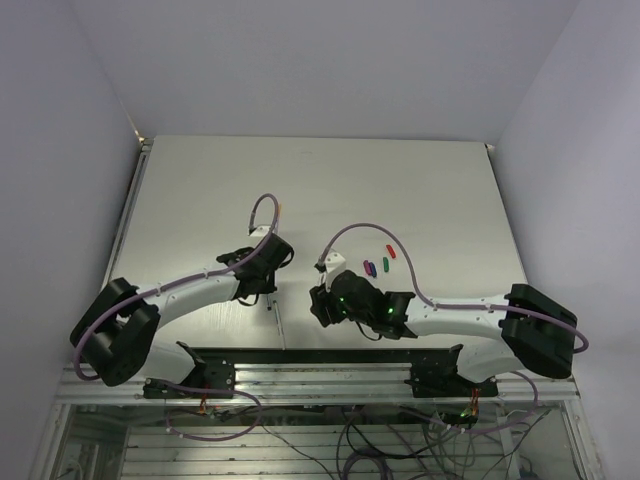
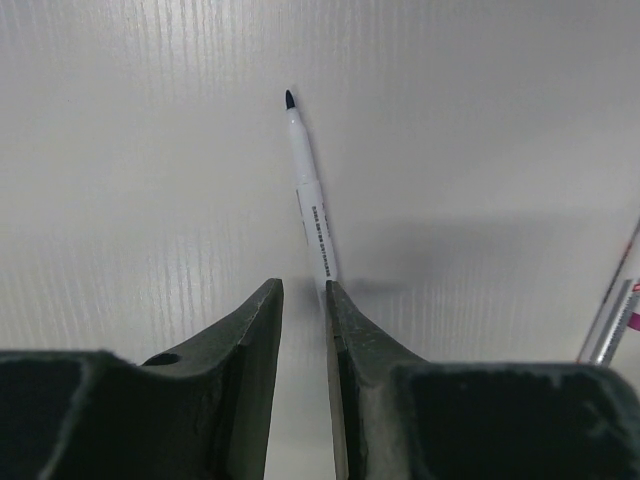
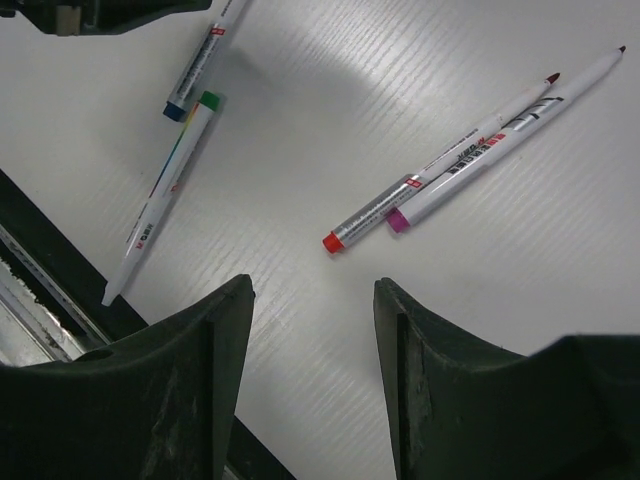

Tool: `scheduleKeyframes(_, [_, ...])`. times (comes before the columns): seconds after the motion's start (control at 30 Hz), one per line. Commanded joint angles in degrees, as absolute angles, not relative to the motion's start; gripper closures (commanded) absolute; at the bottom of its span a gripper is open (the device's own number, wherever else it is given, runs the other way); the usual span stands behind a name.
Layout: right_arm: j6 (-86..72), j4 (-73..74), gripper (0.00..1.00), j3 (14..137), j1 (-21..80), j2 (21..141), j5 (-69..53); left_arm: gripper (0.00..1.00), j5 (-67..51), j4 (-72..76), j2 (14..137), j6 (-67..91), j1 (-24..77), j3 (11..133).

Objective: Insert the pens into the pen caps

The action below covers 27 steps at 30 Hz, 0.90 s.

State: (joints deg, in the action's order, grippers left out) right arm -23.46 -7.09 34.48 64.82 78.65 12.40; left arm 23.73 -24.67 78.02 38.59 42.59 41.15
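Note:
In the left wrist view a grey-white pen (image 2: 308,190) with a dark tip lies on the table, pointing away. It runs back under my left gripper (image 2: 305,286), by the right fingertip (image 2: 335,300). The jaws stand a narrow gap apart with only table between them. My right gripper (image 3: 314,285) is half open and empty above bare table. Ahead of it lie a red-ended pen (image 3: 440,165) and a magenta-ended pen (image 3: 505,130), side by side. A green-ended pen (image 3: 165,195) and a blue-ended pen (image 3: 200,65) lie to the left. Several small coloured caps (image 1: 375,265) lie right of the right gripper (image 1: 320,303).
The black rail of the table's near edge (image 3: 40,260) runs close to the green-ended pen. The left gripper (image 1: 268,290) and right gripper work close together near the table's front middle. Two more pen ends (image 2: 612,320) show at the right edge of the left wrist view.

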Motion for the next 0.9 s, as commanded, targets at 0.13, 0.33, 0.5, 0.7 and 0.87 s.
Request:
scheduleKeyframes(0.13, [-23.2,-7.0,0.49,37.1,67.1,80.2,16.0,0.65,25.2,-21.2,79.6,39.6,43.1,40.7])
scheduleKeyframes(0.33, [-23.0,-6.4,0.49,37.8,68.3,81.2,16.9,0.65,23.8,-18.7,82.0,40.0,43.1,40.8])
scheduleKeyframes(0.5, [-23.3,-6.8,0.49,37.4,68.8,81.3,17.0,0.65,24.6,-19.0,84.0,39.8,43.0,41.2])
scheduleKeyframes(0.7, [-23.6,-7.3,0.49,37.3,69.3,81.6,16.2,0.67,24.1,-19.1,86.3,40.2,43.1,41.5])
scheduleKeyframes(0.87, [-23.7,-7.4,0.49,38.1,70.1,83.0,15.6,0.78,23.7,-20.2,87.1,40.4,43.1,40.8])
